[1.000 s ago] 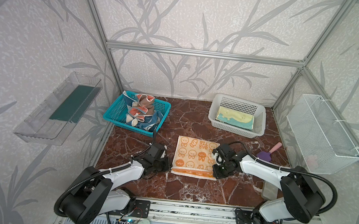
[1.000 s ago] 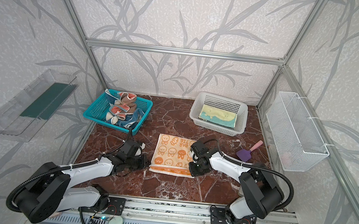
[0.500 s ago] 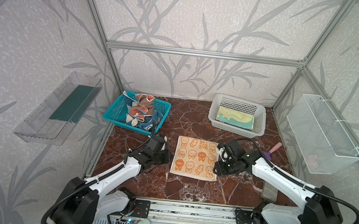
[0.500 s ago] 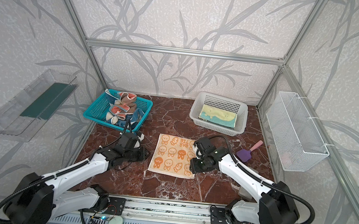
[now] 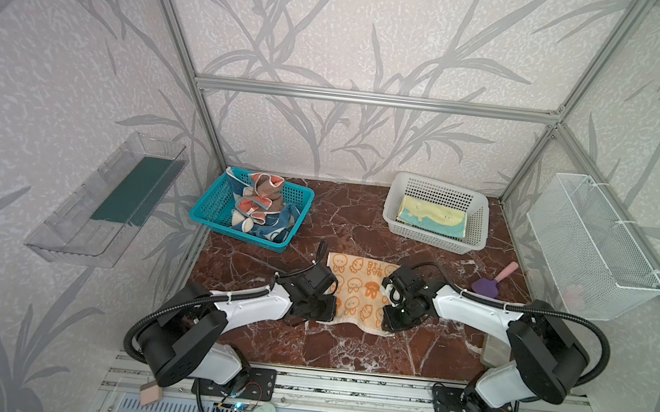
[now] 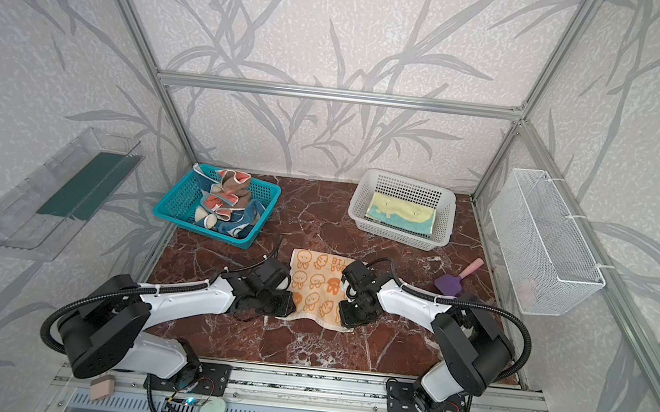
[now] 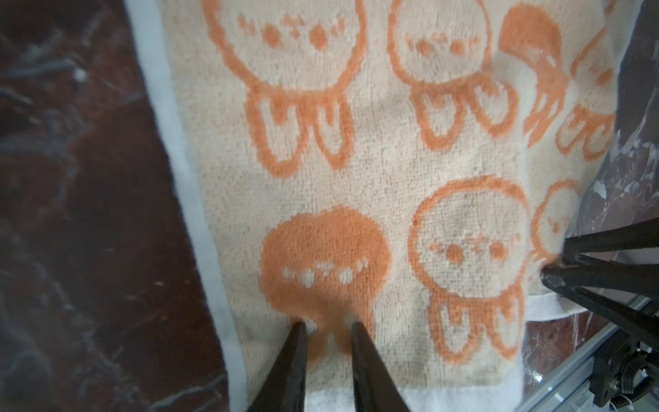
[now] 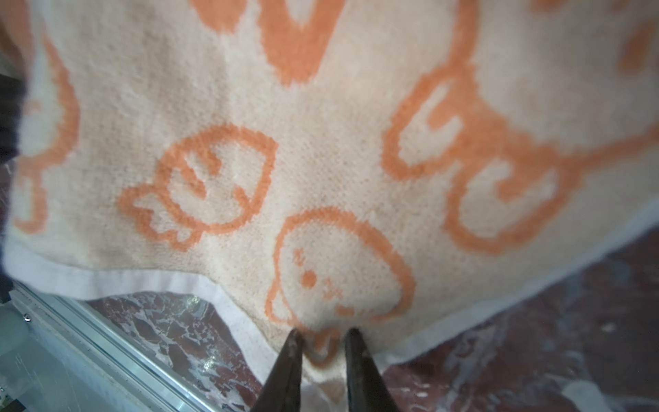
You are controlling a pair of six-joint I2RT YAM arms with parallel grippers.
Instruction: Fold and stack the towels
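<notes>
1. Cream towel (image 5: 357, 289) with orange cartoon figures and a white hem. It lies spread on the desk (image 5: 347, 342) between the two arms in both top views. Its far edge lies flat. Its near edge is slightly raised at both corners.
2. Left tool (image 7: 326, 330). It is set at the towel's near left corner. The jaws stand narrow, the fingertips (image 7: 297, 331) are pressed into the cloth, and nothing is pinched between them.
3. Right tool (image 8: 322, 337). It is set at the near right corner. The jaws stand narrow and are part open over the cloth just inside the white hem. The cloth rises towards the jaws, and bare desk shows under the lifted edge.
4. Teal basket (image 5: 210, 211) at the far left of the desk. It holds crumpled towels (image 5: 260, 212) in coral, brown, blue and cream, heaped loosely.
5. White basket (image 5: 479, 218) at the far right of the desk. It holds one folded towel (image 5: 431, 220) in pale yellow and blue, lying flat.
6. Purple scoop (image 5: 487, 284) with a pink handle. It lies on the desk near the right wall, apart from the cream towel.
7. Wire basket (image 5: 591, 251), white, hung on the right wall.
8. Clear tray (image 5: 111, 201) mounted on the left wall, with a dark green panel inside.
</notes>
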